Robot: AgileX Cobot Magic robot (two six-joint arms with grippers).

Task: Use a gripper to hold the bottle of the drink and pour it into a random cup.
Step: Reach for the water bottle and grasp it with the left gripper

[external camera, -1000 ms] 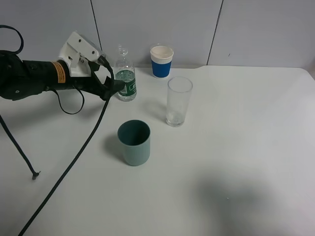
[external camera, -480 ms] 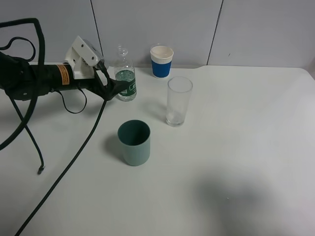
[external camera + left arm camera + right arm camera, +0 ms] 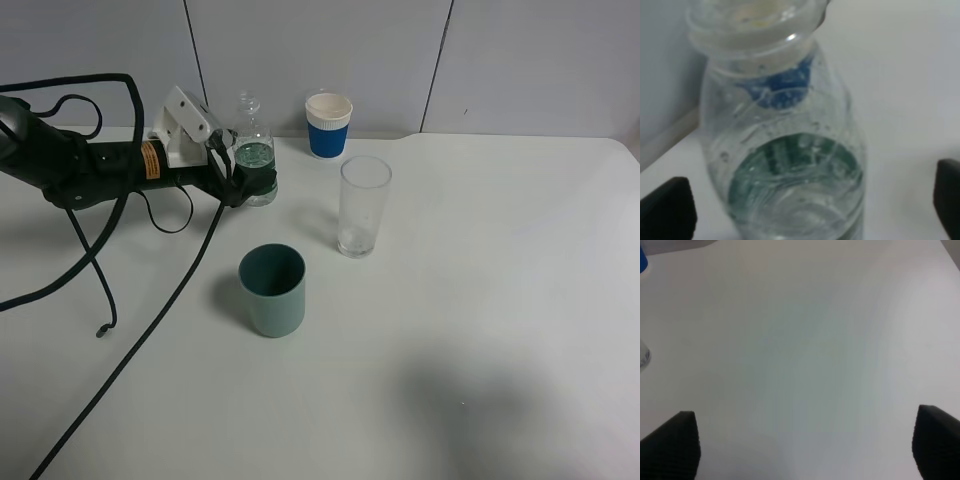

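We see the left gripper reaching in from the side on its black arm, low over the white table. Its black fingers are spread wide, one on each side of the bottle of the drink. In the left wrist view there is bare table between the bottle and the finger on one side, so the fingers are not squeezing it. The bottle stands upright at the back of the table, near the grey wall. It has no cap, a dark green label, and some water inside. Just beside it, close to the wall, is a blue cup with a white rim. The cup, a tall clear glass, stands upright nearer the front and toward the right arm's side of the bottle, apart from it. A short teal cup stands closer to the front edge, apart from both. Black cables trail from the arm across the table. We see the right gripper only in its own wrist view. Its two black fingertips are far apart, with nothing between them but bare white table.
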